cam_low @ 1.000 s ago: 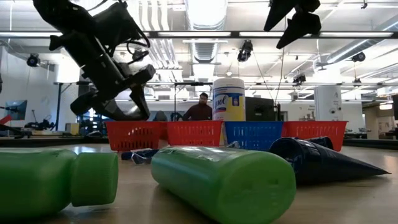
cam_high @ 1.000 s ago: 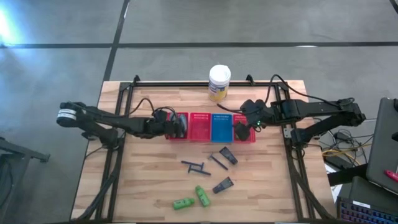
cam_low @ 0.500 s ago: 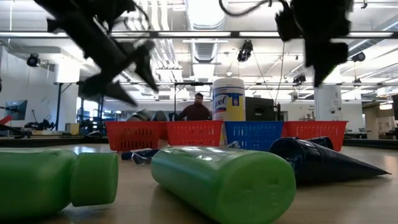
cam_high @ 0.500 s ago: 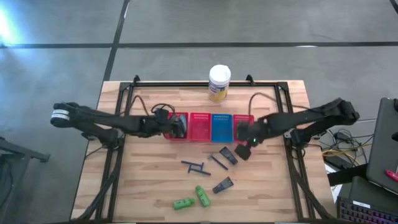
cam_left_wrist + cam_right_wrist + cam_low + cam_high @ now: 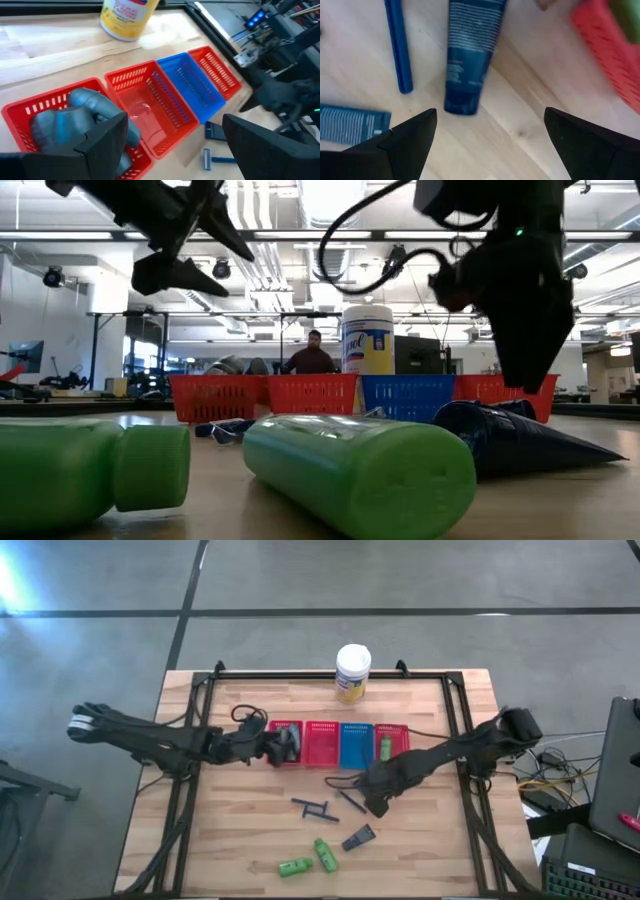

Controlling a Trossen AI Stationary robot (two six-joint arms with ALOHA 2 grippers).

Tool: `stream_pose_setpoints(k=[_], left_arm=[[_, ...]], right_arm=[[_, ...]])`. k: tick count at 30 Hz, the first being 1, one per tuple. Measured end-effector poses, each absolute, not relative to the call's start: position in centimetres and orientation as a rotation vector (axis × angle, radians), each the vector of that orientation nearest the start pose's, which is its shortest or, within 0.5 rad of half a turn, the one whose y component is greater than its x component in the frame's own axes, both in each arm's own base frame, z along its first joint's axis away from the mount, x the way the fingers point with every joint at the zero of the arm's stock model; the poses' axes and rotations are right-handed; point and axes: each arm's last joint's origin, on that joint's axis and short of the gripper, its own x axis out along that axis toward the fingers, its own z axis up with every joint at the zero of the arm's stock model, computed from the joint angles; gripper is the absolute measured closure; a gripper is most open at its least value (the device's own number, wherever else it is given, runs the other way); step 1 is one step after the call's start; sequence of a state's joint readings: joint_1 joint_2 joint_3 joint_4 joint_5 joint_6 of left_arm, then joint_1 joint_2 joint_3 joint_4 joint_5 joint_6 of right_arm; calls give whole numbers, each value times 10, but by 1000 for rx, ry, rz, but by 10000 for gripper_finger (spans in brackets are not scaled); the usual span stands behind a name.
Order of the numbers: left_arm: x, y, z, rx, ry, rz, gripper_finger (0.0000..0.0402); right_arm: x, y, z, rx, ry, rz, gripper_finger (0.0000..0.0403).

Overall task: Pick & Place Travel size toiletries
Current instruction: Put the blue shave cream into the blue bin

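Two claws, both spread wide apart, neither holding anything.

**Positions**
- Right claw (image 5: 375,804): low over the middle of the counter (image 5: 240,830), straddling a dark blue wedge tube (image 5: 470,55) lying flat on the wood.
- Left claw (image 5: 288,743): above the leftmost red basket (image 5: 30,107), with grey oval tubes (image 5: 75,117) inside it.
- One green bottle (image 5: 385,746) already in the rightmost red basket (image 5: 405,745).
- Loose on the counter: a blue stick (image 5: 399,45) just beside the targeted tube, a second dark tube (image 5: 350,125) nearby and two green bottles (image 5: 295,866) (image 5: 325,854) toward the edge opposite the white canister (image 5: 352,670).

**Likely faults and causes**
1. Double pick or knock. Cause: blue stick close to the tube, within reach of one finger on descent. Probable result: stick dragged or flicked across the counter.
2. Slip on closing. Cause: flat, tapered tube body; a grip near the thin end likely to squeeze it out sideways. Aim for the thicker part.
3. Scrape on the wood. Cause: very low profile of the tube, requiring a descent almost to the surface.
4. Arm conflict at the baskets. Cause: left claw parked over the basket row, close to the right arm's probable delivery path. Keep clearance.
5. Wrong compartment. Cause: four adjacent, similar baskets. Confirm the destination before release.
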State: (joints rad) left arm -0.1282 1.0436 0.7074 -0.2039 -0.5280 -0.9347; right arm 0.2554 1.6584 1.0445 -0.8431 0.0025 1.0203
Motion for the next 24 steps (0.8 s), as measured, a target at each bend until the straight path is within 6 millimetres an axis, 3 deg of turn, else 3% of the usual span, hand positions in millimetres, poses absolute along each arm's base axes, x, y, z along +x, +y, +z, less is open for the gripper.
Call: stream_pose_setpoints(k=[6,10,17,22,24], left_arm=[[214,-18,264,-725,282,561,74],[213,-22,265,-719,285,541,74],[212,-29,264,-706,299,509,74],[211,-34,263,-699,310,491,74],[211,-36,263,-693,314,480,74]], right_arm=[[296,77,159,640,1380,-514,41],[300,75,143,624,1407,-546,71],[296,73,134,603,1418,-585,179],[299,74,143,581,1378,-565,273],[303,74,153,601,1350,-541,287]])
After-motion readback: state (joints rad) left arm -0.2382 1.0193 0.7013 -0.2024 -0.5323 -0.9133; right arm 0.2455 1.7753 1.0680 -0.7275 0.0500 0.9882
